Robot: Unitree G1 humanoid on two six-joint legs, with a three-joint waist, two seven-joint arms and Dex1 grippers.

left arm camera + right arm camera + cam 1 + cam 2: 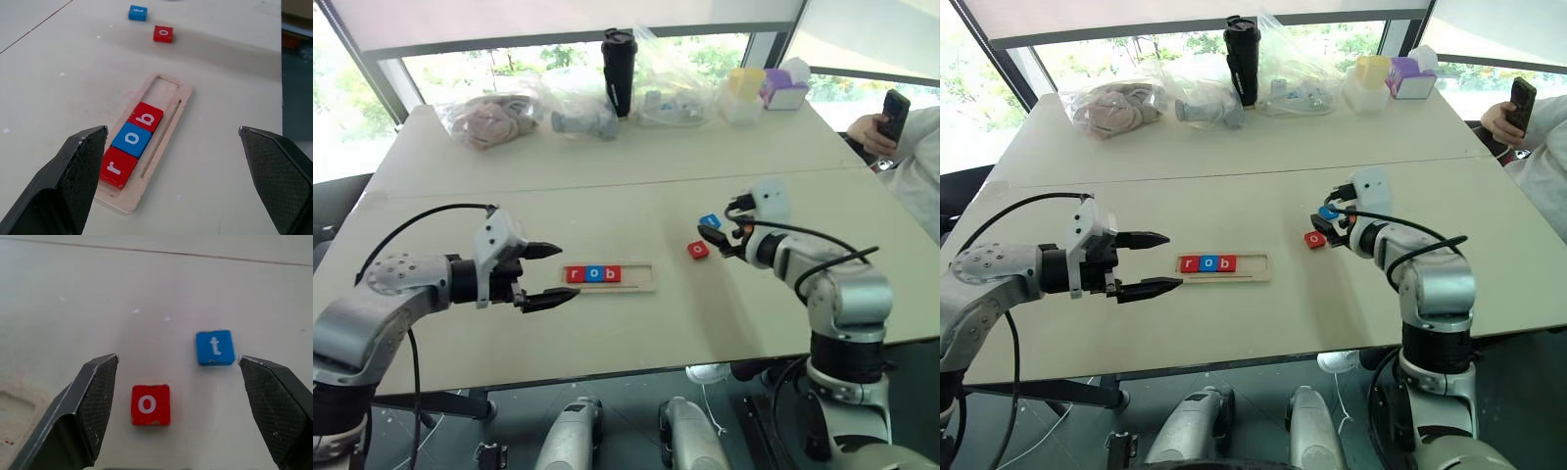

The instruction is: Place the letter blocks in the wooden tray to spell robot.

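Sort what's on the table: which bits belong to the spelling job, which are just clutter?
Job:
- wooden tray holding r, o, b
- red o block, loose
- blue t block, loose

Clutter:
- black bottle
- clear bags at the far edge
- yellow and purple boxes
- person's phone

The wooden tray [642, 277] is holding red r [575, 274], blue o [594, 274] and red b [612, 274] at its left end. Left of the tray, the left gripper [551, 275] is hovering with fingers spread. Right of the tray, a red tile [698, 250] and a blue tile [710, 221] are lying beside the right gripper [714, 238].
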